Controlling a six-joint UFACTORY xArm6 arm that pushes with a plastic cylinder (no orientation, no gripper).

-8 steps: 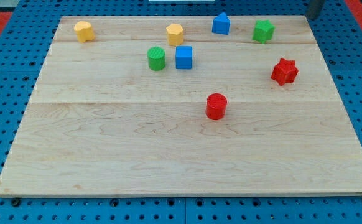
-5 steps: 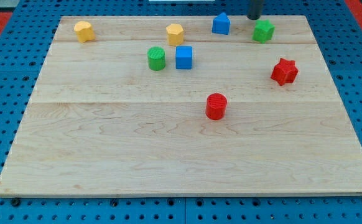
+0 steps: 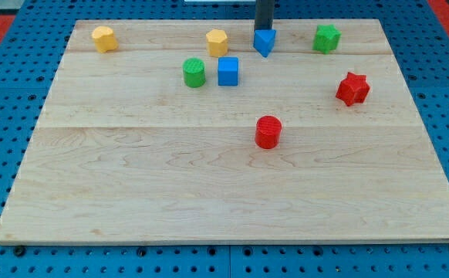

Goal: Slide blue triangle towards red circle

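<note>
Now the rod's tip [image 3: 264, 30] sits against the top side of the blue triangle [image 3: 264, 42], having swept in from the view's right; triangle nudged down and left. No jaws on this rig. Red circle [image 3: 268, 131] lies well below the tip, so pushing has begun.

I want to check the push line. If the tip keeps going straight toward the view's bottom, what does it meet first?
My tip sits right behind the blue triangle, so that comes first; the red circle lies further along.
</note>
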